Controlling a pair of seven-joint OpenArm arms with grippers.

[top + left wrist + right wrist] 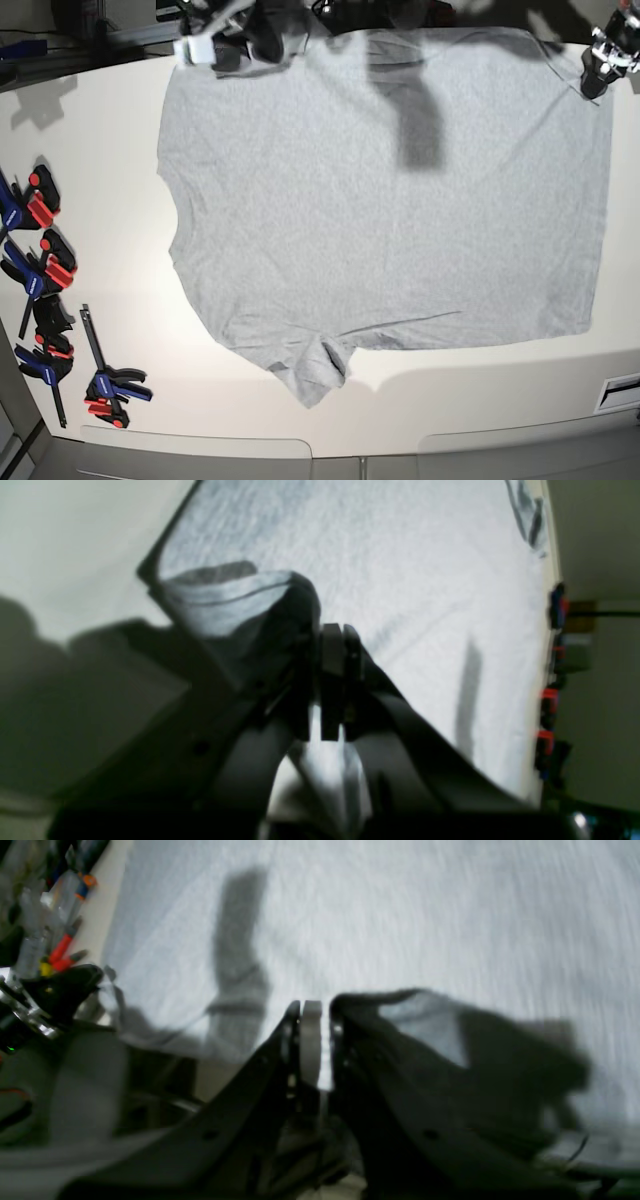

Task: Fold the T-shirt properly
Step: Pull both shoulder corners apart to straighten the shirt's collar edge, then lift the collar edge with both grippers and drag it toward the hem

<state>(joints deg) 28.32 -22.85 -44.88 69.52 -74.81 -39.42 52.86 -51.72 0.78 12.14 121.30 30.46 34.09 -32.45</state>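
A: T-shirt (pixel 380 200) spread flat except for its raised far side, plain side up, across the middle of the counter (pixel 120 130), top edge at the far edge. Sleeve bunched near the front edge.

B: Grippers?

A: Left gripper (pixel 332 645) at the far right corner, pressed together on a fold of the shirt. Right gripper (pixel 312 1012) at the far left corner, closed on cloth too, blurred.

B: Anything else around?

A: Row of clamps (pixel 45 290) along the left edge, well apart from the shirt. Arm shadow over the upper cloth. Nothing lying on the shirt.
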